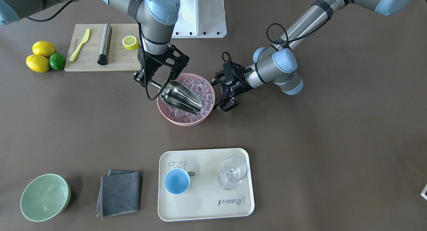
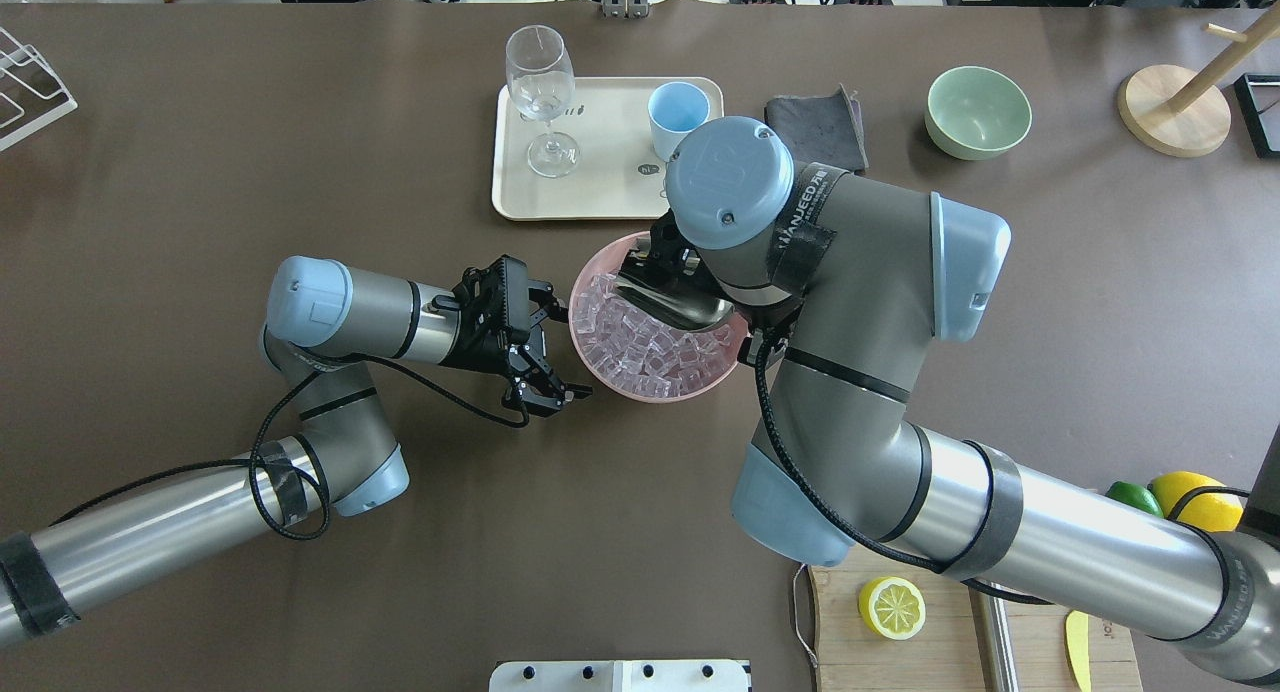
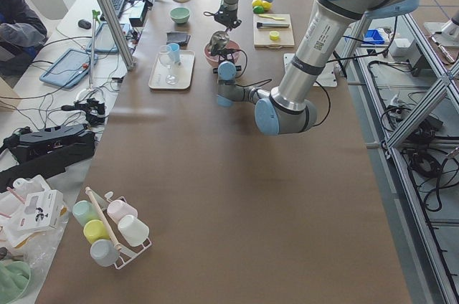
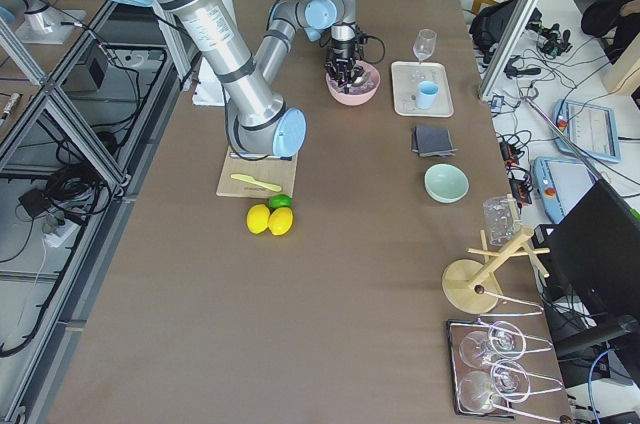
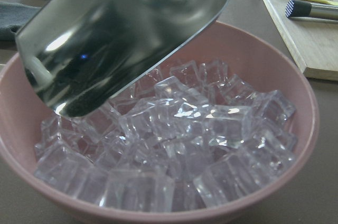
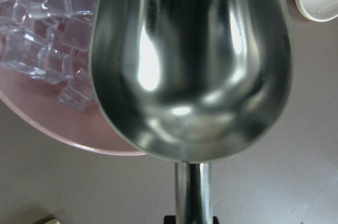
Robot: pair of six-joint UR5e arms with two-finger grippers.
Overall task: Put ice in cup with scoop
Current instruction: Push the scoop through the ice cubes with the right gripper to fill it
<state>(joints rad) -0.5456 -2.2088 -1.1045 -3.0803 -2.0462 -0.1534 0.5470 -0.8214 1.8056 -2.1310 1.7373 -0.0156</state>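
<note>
Two claws are working at the round pink bowl. The right claw is clamping the thin handle of the shiny steel scoop, its empty trough hanging over the clear ice cubes, while the left claw is sitting spread apart just beside the rim. The small light-blue cup is standing on the cream tray, well apart on the far side.

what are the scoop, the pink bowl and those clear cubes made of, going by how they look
Scoop: polished metal, likely stainless steel, going by its mirror-like reflections.
Pink bowl: matte and opaque with no sheen, probably plastic or a fibre composite; the look does not settle which.
Cubes: clear and glassy with crisp edges; real ice or acrylic, it cannot be told from here.
</note>
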